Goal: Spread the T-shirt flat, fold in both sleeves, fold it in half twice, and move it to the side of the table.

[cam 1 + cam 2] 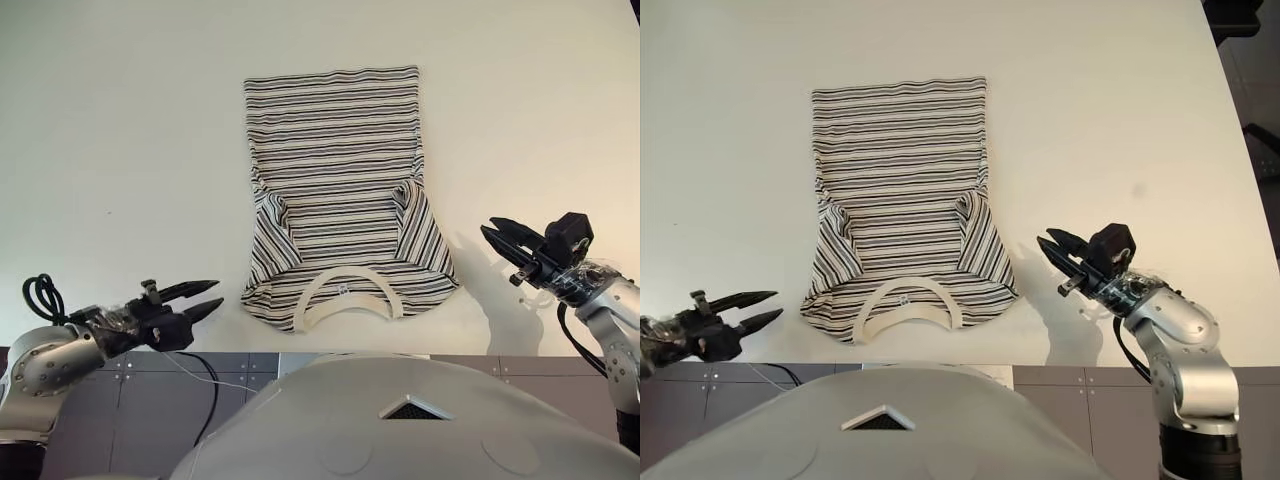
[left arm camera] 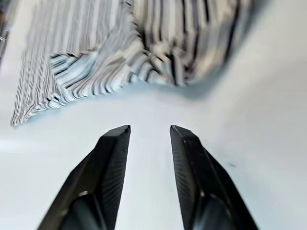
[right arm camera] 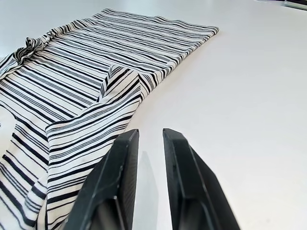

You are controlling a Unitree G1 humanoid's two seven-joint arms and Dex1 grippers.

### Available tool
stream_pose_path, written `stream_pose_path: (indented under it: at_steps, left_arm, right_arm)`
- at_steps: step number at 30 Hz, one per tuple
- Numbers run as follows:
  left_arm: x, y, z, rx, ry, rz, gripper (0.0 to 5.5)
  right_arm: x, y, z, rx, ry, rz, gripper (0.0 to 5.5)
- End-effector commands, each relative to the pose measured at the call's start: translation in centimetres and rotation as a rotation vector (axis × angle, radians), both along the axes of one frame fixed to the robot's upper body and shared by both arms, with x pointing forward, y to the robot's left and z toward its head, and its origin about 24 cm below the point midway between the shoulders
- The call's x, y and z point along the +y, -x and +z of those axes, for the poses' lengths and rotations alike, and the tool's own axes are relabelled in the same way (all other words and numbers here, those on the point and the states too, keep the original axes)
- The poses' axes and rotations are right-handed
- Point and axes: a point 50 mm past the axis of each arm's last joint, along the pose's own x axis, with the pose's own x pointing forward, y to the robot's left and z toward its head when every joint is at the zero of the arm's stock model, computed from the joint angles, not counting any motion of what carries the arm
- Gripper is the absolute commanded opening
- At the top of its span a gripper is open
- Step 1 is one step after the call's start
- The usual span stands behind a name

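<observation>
Striped T-shirt [image 1: 335, 170] on table [image 1: 120, 120], sleeves [image 1: 275, 240] in, left hand [image 1: 219, 293] and right hand [image 1: 487, 225] narrowly parted

— Where's the black-and-white striped T-shirt [image 1: 340, 170]?
— On the white table [image 1: 120, 120], collar [image 1: 312, 308] nearest the robot, sleeves [image 1: 272, 238] folded onto it.
— The tools?
— Apart from it: left tool [image 1: 219, 294] at its left, right tool [image 1: 488, 227] at its right.
</observation>
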Motion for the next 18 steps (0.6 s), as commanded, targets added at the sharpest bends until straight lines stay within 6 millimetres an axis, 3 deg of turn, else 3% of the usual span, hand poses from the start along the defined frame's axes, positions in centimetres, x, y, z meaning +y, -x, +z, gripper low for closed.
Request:
stream_pose_path:
  at_steps: [1,7,18]
  left_arm:
    - [-0.7,1.2,-1.3,0.008,-0.007,-0.100,1.72]
    - [-3.2,0.7,-2.9,-0.051,0.052,-0.156,1.72]
    - [-4.2,-0.6,-3.7,-0.078,0.044,-0.205,1.72]
  right_arm:
    - [0.7,-0.1,-0.6,0.005,0.006,0.007,0.92]
    - [1.2,-0.7,-1.1,0.016,0.017,0.022,0.92]
    - [2.2,-1.0,-1.6,0.022,0.010,0.043,0.92]
